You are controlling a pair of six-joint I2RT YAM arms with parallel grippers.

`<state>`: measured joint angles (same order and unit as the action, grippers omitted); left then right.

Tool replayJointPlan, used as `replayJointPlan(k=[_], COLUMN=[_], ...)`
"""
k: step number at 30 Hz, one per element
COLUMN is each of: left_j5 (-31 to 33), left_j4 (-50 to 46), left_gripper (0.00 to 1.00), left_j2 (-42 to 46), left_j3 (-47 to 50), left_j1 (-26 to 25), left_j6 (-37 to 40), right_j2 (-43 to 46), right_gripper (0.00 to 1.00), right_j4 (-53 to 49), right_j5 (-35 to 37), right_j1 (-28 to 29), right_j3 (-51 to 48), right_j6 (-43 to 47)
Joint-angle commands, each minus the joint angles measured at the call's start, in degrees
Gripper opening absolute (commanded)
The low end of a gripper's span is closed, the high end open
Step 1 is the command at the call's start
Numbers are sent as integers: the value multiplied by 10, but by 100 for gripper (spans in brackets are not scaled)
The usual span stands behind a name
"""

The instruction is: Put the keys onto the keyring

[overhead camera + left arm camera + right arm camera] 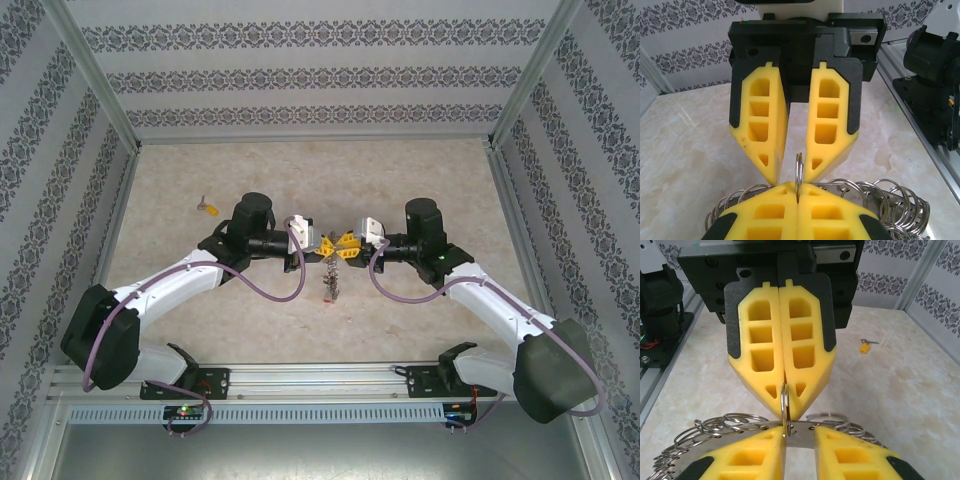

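Observation:
My left gripper (pixel 322 243) and right gripper (pixel 350 245) meet tip to tip above the table's middle. The keyring (pixel 328 285) hangs beneath them as a bunch of silver rings. In the left wrist view my left gripper (pixel 798 189) is shut on a small split ring (pixel 799 167) standing upright from the keyring's grey band (pixel 865 194). The right gripper (pixel 799 429) is open, its fingers either side of that split ring (pixel 785 405) and over the band (pixel 735 428). One key (pixel 208 208) with a yellow head lies alone on the table at the far left (pixel 866 346).
The marble table (pixel 420 180) is walled by patterned panels on three sides. An aluminium rail (pixel 320 380) with the arm bases runs along the near edge. The right arm's base (pixel 935 75) stands close on the right of the left wrist view.

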<state>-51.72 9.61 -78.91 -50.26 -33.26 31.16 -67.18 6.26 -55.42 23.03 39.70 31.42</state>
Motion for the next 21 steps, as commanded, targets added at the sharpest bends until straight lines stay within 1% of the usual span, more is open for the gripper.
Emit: replayJointPlan(k=[1,3,5,6,7,8,9,10,11,13,15,17,21], left_j5=[-24,-18,-15,-14,-14,-14,-13,-12,-12,-11,-9,-9,-11], left_j4=[18,14,14,13,12,9,8,8,8,9,9,9,3], left_gripper=[0,0,0,0,0,0,0,0,0,0,0,0,0], left_j2=[-3,-5,-6,-7,-8,-9,-10,-10,-11,-12,-12,-12,-15], left_j3=[-21,-23,-22,-23,-24,-25,-25,-25,-25,-25,-25,-25,-27], left_j1=[0,-1,-1,-1,-1,-1,-1,-1,-1,-1,-1,-1,-2], left_j6=[3,4,4,3,3,4,4,3,3,2,1,2,3], right_j2=[8,9,10,11,12,13,13,13,13,15,15,12,10], right_gripper=[17,8,6,3,2,3,7,16,19,19,13,9,10], right_j4=[8,4,1,1,-2,-3,-3,-3,-3,-2,-5,-9,-6], right_j5=[-30,-33,-35,-39,-40,-40,-40,-38,-37,-38,-40,-42,-41], right_j1=[6,5,6,6,6,6,6,7,7,7,7,7,7], right_j3=[11,12,11,12,12,12,12,13,12,11,12,14,15], right_j6=[0,4,5,8,11,11,11,11,11,12,16,19,17])
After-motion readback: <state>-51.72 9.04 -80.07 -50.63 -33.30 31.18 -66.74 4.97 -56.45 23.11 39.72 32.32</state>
